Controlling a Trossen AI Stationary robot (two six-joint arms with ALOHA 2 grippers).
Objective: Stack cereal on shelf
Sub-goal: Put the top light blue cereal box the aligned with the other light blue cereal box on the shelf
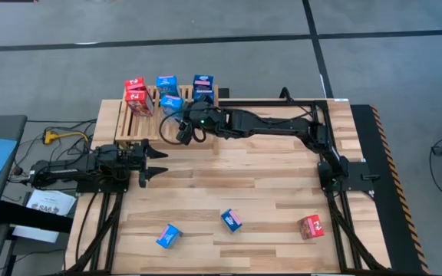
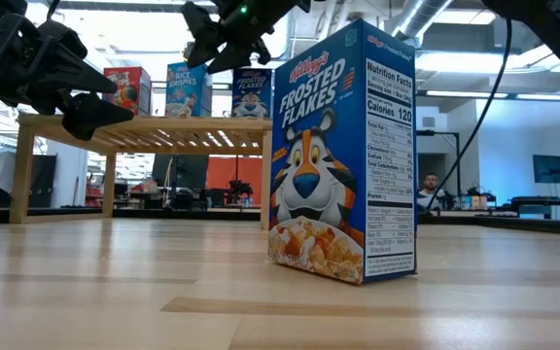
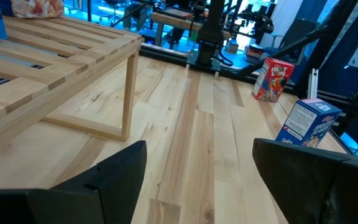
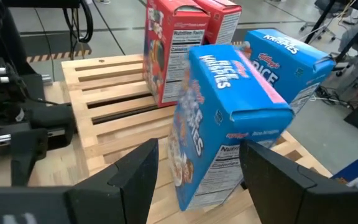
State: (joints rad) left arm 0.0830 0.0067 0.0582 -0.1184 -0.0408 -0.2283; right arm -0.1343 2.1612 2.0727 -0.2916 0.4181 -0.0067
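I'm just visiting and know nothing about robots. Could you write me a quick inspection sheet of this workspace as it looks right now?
Surface: plank table, bare wood between the items.
Job's things: slatted shelf holds red and blue cereal boxes; two blue boxes and one red box stand loose near the table's front edge.
Clutter: papers beside the table's left side.
Grippers: left tool open, empty, beside the shelf; right tool open at the shelf, tilted blue box just ahead of it, contact unclear.
Cables: yellow cable left of the table.
Surroundings: grey floor; a seated person far behind.
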